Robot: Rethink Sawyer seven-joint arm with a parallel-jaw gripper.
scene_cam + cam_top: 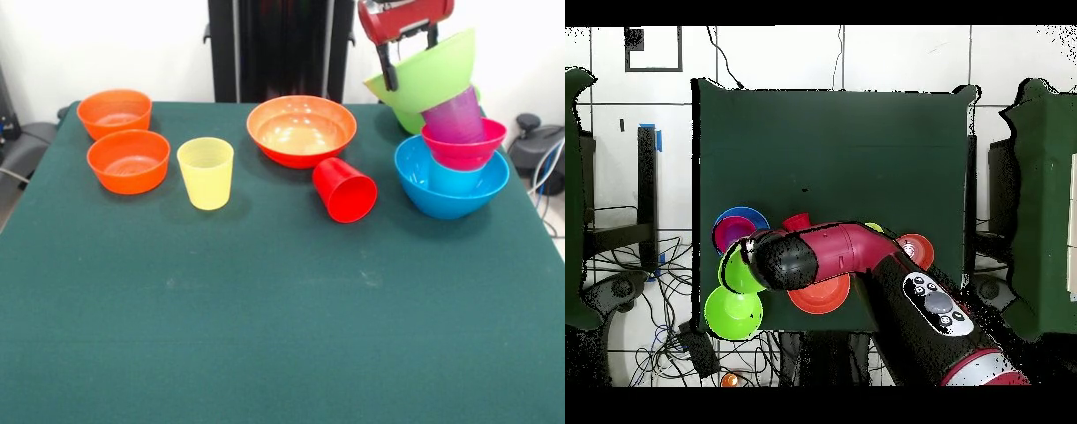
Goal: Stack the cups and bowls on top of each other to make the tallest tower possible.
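Note:
My gripper (409, 51) is at the far right, shut on the rim of a lime green bowl (428, 75) that it holds tilted at the top of the purple cup (455, 115). The purple cup leans in the small magenta bowl (463, 148). That bowl sits on the light blue cup (455, 179) inside the large blue bowl (450, 199). The second lime green bowl (408, 119) stands behind this stack and also shows in the overhead view (733, 312). The red cup (344, 190) lies on its side. The yellow cup (206, 172) stands upright.
The wide orange bowl (301, 130) sits at the far middle. Two small orange bowls (115, 110) (129, 159) sit at the far left. The robot's pedestal (281, 49) stands behind the table. In the overhead view the arm (835, 250) covers the far row.

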